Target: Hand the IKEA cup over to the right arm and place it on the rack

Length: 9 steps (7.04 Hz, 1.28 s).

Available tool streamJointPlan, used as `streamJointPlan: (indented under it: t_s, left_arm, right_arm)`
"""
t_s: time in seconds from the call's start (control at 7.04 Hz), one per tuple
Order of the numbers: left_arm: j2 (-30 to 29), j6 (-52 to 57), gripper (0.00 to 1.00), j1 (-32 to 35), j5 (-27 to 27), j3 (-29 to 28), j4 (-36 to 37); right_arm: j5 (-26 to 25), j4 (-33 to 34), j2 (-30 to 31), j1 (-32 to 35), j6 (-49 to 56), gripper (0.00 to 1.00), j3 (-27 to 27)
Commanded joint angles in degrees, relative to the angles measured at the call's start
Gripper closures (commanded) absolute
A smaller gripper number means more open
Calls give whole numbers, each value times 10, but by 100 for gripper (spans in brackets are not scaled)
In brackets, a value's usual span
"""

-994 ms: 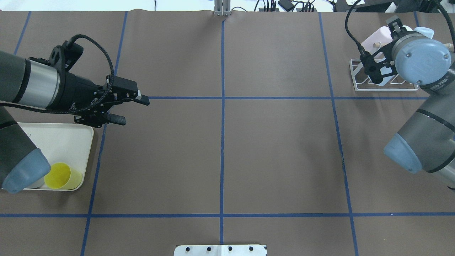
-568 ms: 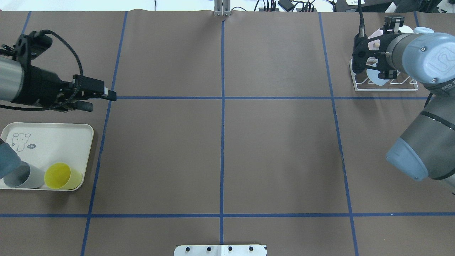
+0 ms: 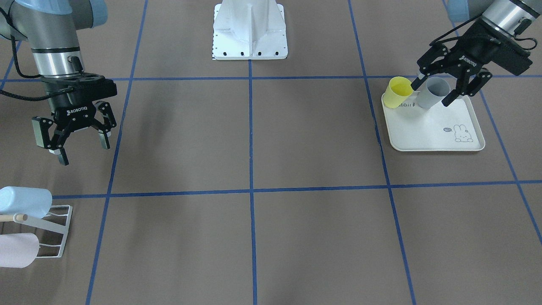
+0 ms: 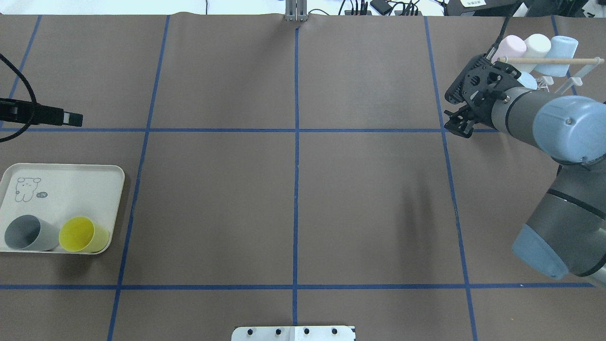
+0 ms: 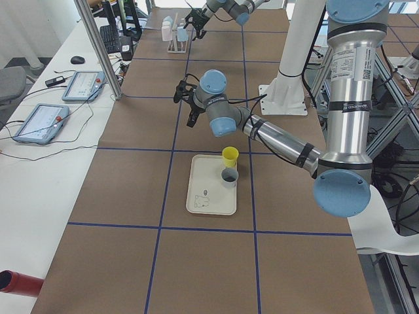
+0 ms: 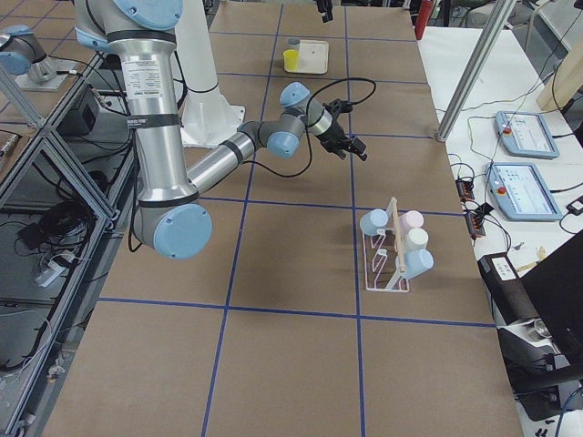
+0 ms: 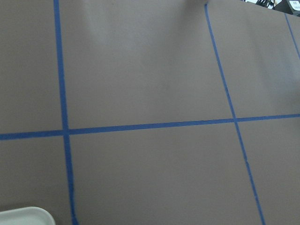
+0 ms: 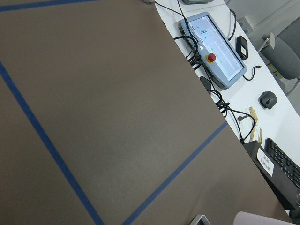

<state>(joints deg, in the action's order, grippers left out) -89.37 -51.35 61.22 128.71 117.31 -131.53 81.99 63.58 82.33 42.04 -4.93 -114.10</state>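
**Both grippers empty, two cups waiting on the tray**

Front-facing view: the left gripper [image 3: 432, 92] hangs with its jaws spread wide, holding nothing. It only overlaps by line of sight the grey plastic cup [image 3: 427, 101], which stands open end up just beside the yellow plastic cup [image 3: 398, 92] on the cream rabbit-print tray [image 3: 427, 136]. The right gripper [image 3: 83, 151] is likewise spread and empty, near the small white wire rack [image 3: 60, 232], which carries a pale blue cup [image 3: 21, 201] and a pink cup [image 3: 16, 250].

Overhead: the left gripper sits well apart from the tray.

Right side view: four cups hang on the rack.

Wrist views: mostly bare brown table paper.

By my judgement, the pick, hand-over and racking of a tray cup all lie ahead.
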Motion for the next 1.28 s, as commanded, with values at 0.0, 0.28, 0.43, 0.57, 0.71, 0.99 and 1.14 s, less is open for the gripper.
streamJointPlan:
  t_s: [0.0,0.28,0.43,0.57,0.71,0.99,1.14]
  left_arm:
    - [-13,-55,0,1,0,16,-18]
    - [-22,-96,0,-2,6,10,-97]
    - [-46,-98,0,-14,7,11,-109]
    - [-97,-109,0,-33,22,9,-102]
    - [-96,-115,0,-34,22,10,-106]
    - [-86,-107,0,-36,20,7,-106]
    - [-51,-67,0,-36,20,7,-105]
  right_arm:
    - [0,-21,10,-6,-12,0,0]
    - [0,-21,10,-6,-13,0,-3]
    - [1,-22,9,-6,-23,0,-5]
    - [2,-22,9,-7,-39,0,-5]
    - [1,-22,8,-7,-41,0,-6]
    - [4,-21,8,-7,-41,0,-13]
    - [9,-21,8,-7,-41,0,-13]
